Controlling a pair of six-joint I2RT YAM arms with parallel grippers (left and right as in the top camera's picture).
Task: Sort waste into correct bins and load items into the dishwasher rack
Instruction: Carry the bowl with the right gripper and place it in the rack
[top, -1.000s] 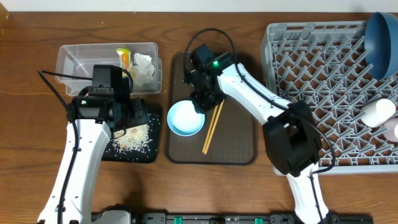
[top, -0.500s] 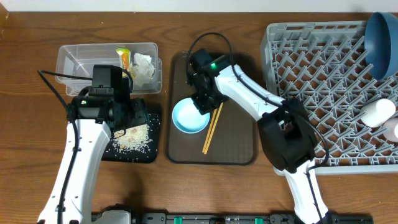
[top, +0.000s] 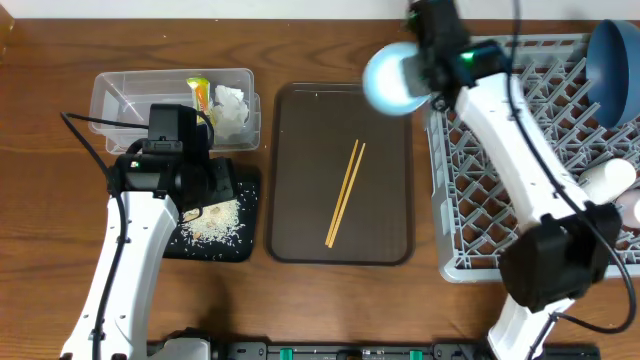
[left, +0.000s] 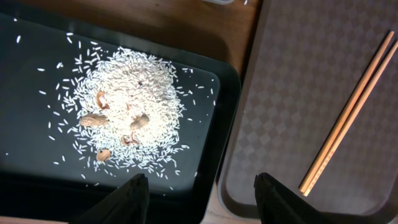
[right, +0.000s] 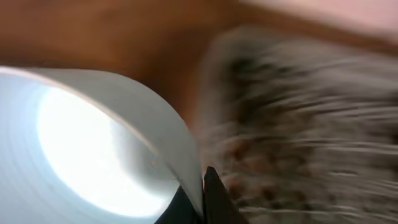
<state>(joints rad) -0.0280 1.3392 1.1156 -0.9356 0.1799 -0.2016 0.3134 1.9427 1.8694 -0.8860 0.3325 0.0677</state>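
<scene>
My right gripper (top: 428, 72) is shut on the rim of the small light blue bowl (top: 395, 78), held in the air between the brown tray and the grey dishwasher rack (top: 500, 150). The right wrist view is blurred, with the bowl (right: 93, 149) pinched between both fingers. My left gripper (left: 199, 199) is open over the right edge of the black tray (left: 211, 124), which holds rice scraps (left: 127, 115). The clear tub (top: 130, 100) holds the yellow-green wrapper (top: 201, 95) and white tissue (top: 232, 108). Chopsticks (top: 345, 193) lie on the brown tray. The dark blue bowl (top: 615, 70) and a pale cup (top: 608, 180) sit in the rack.
The brown serving tray (top: 300, 200) lies mid-table between the black tray and the rack. Bare wood table (top: 340, 300) runs along the front. The left arm (top: 130, 250) stretches from the front edge up over the black tray.
My right gripper closed on the light blue bowl, lifted it off the brown tray and carried it up and right toward the rack. The left arm has not moved.
</scene>
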